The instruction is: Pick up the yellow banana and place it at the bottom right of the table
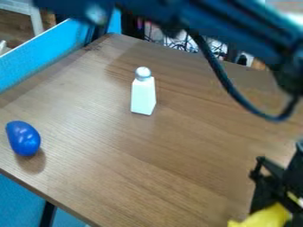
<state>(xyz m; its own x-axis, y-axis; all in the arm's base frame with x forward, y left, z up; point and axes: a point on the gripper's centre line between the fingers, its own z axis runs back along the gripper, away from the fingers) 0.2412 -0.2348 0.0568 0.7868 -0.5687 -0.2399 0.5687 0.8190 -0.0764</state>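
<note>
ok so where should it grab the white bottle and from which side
Likely best by the upper body of the white bottle, just below the rounded cap, coming down from above: it looks upright, and its flat sides narrow upward.

Fixed camera looks down at slant (whole tabletop [195, 146] nearly).

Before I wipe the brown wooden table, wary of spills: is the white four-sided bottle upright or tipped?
Upright: the white bottle stands on its base, its round grey cap on top.
</note>
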